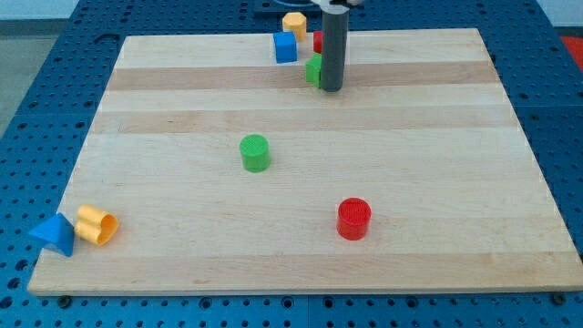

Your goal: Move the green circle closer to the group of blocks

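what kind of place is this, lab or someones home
Most likely a robotics lab bench: a wooden board sits on a blue perforated table, small blocks like the green circle lie scattered, and my tip rests on it.

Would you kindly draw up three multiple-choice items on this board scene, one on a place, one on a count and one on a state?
1. Where is the green cylinder block?
A. near the board's middle
B. at the view's bottom-left corner
C. off the board

2. How many blocks lie at the wooden board's bottom-left corner?
A. none
B. two
C. four

3. Does my tip touch the green cylinder block?
A. yes, pressed against it
B. no, it is far off at the view's top
C. it rests on top

Answers: 1 A, it stands alone mid-board. 2 B, the blue triangular block and yellow block. 3 B, the tip is beside the green block up top.
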